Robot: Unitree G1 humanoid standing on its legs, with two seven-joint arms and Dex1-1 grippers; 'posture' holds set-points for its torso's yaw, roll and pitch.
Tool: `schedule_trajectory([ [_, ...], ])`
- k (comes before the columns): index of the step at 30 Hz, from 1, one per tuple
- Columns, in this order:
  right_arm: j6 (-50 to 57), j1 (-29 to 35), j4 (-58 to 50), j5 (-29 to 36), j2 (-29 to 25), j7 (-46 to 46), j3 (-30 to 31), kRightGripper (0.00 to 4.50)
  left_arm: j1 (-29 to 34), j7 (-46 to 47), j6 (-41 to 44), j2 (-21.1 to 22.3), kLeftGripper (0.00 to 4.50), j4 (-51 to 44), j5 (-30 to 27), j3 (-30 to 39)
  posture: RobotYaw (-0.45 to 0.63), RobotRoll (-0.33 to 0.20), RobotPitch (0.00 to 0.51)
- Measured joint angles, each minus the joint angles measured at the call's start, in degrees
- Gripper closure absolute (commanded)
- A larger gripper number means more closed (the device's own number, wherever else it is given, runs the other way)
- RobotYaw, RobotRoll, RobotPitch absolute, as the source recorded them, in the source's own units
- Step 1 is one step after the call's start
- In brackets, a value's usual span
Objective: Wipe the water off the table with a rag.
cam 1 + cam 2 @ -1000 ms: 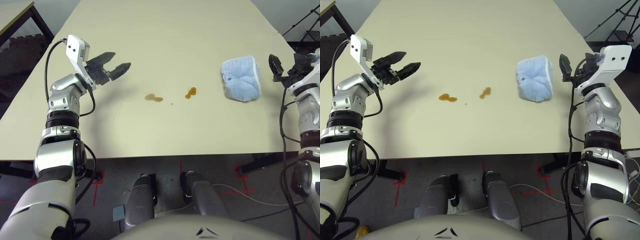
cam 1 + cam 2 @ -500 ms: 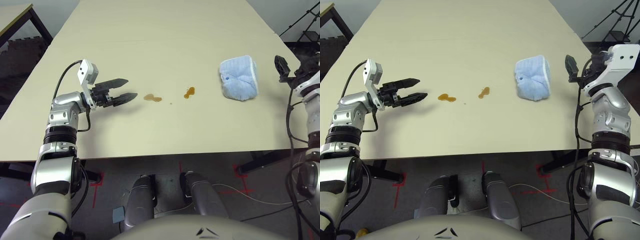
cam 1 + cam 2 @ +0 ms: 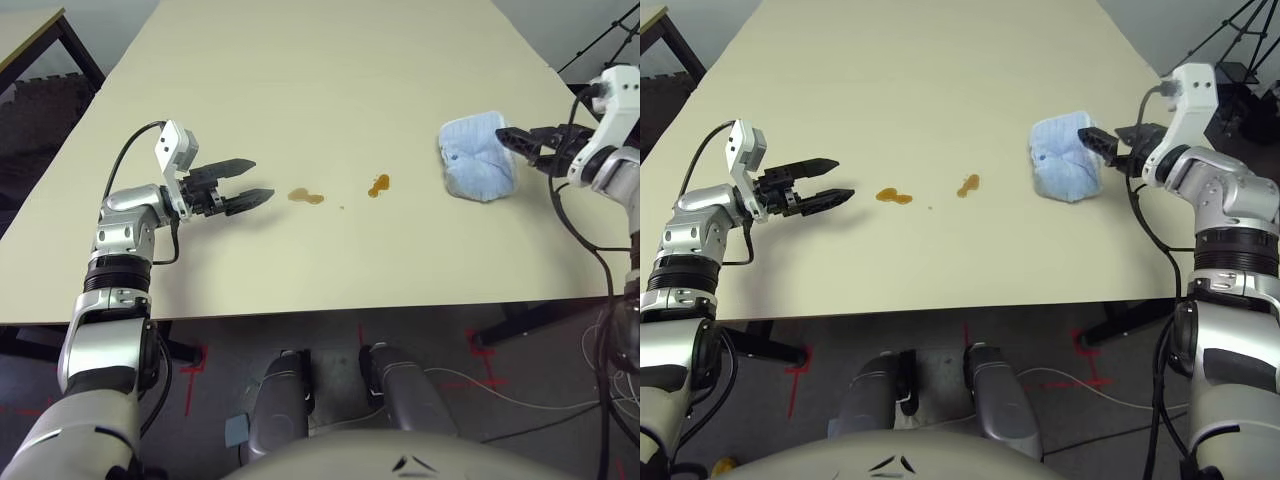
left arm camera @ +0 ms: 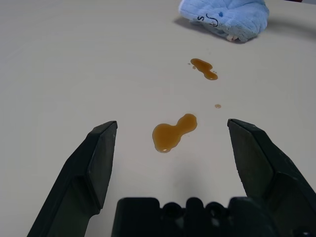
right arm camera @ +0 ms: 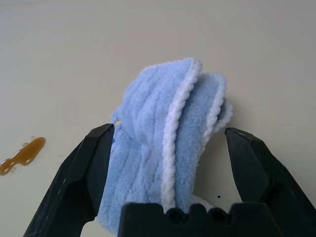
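Desk [image 3: 940, 270], pale beige, near edge bare; amber puddles [image 3: 894, 195] lie left of rag, beside open left pincer [image 3: 846, 180]. Right pincer [image 3: 1102, 150], nearer arm's, spread wide, at rag's right side; folded blue terry rag [image 3: 1065, 165] lies just ahead between its fingers, long axis roughly along their reach. Cloth plush, ribbed, white-edged, softly bunched. Grip likely next.
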Motion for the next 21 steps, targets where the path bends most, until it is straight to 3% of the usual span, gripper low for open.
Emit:
schedule_trajectory([
  [11,-3.8,-8.9,19.3,-5.6,3.9,-0.3,1.6,0.02,0.1,1.0,0.0,-0.1,0.00,-1.6,0.0,0.0,-0.21,0.000,0.129],
  [17,-5.3,-10.0,24.8,-8.7,5.7,-0.3,2.3,0.02,0.1,1.3,0.0,-0.1,0.00,-1.9,-0.1,0.0,-0.19,0.000,0.131],
  [21,-6.0,-10.5,26.1,-9.7,5.9,0.6,2.6,0.98,0.1,1.5,0.0,-0.1,0.00,-2.0,-0.1,0.0,-0.20,0.000,0.131],
])
